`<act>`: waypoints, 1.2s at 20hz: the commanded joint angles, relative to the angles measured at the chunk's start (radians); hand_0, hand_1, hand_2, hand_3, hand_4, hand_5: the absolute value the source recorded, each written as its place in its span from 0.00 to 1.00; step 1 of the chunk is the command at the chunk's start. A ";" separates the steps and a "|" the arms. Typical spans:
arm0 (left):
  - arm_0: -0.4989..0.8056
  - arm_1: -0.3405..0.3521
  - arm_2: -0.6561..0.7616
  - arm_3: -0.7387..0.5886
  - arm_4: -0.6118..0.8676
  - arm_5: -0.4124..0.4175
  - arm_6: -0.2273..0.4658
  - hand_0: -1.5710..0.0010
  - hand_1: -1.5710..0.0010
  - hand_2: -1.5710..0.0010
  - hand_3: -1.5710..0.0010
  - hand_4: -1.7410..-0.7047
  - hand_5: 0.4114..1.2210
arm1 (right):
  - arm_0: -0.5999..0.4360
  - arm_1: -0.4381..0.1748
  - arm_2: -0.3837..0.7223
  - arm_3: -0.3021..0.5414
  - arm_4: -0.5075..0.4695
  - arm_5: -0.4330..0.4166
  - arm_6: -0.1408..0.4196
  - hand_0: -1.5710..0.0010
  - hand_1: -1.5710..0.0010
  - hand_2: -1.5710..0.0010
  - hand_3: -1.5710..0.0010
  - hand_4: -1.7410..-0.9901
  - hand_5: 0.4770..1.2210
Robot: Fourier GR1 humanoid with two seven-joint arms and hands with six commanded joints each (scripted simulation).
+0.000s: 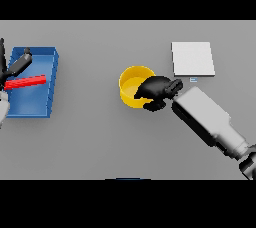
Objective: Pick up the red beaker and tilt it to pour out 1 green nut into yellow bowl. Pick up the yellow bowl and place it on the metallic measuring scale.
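The yellow bowl (131, 86) stands on the grey table near the middle. My right hand (158, 91) is at its right rim, with fingers curled over the edge and gripping it. No green nut shows inside the bowl. The metallic measuring scale (193, 58), a pale square plate, lies just behind and to the right of the bowl. Far left, the red beaker (27, 81) lies on its side across the blue tray (50, 59). My left hand (19, 64) hovers over the tray's left part with fingers spread straight, just above the beaker.
The blue tray takes up the left edge of the table. A small label (193, 79) sits at the scale's front edge. My right forearm (210, 122) crosses the table's right front.
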 commanded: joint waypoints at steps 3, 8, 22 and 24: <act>-0.007 -0.002 -0.004 0.011 -0.004 -0.004 -0.002 1.00 1.00 1.00 1.00 0.96 0.35 | 0.008 -0.003 0.004 -0.015 -0.010 0.006 0.030 0.15 0.15 0.23 0.29 0.13 0.91; -0.006 0.002 -0.008 -0.001 -0.006 -0.008 -0.008 1.00 1.00 1.00 1.00 0.97 0.34 | 0.006 -0.009 0.008 -0.017 -0.034 -0.006 0.036 0.05 0.05 0.18 0.12 0.04 0.97; -0.017 0.009 -0.007 0.001 -0.009 -0.013 -0.002 1.00 1.00 1.00 1.00 0.97 0.35 | -0.026 -0.126 -0.101 -0.196 -0.091 0.057 0.102 0.00 0.00 0.09 0.19 0.00 1.00; -0.021 -0.001 -0.005 0.016 -0.009 -0.005 -0.003 1.00 1.00 1.00 1.00 0.96 0.35 | -0.028 -0.134 -0.118 -0.177 -0.097 0.042 0.092 0.00 0.00 0.08 0.12 0.00 1.00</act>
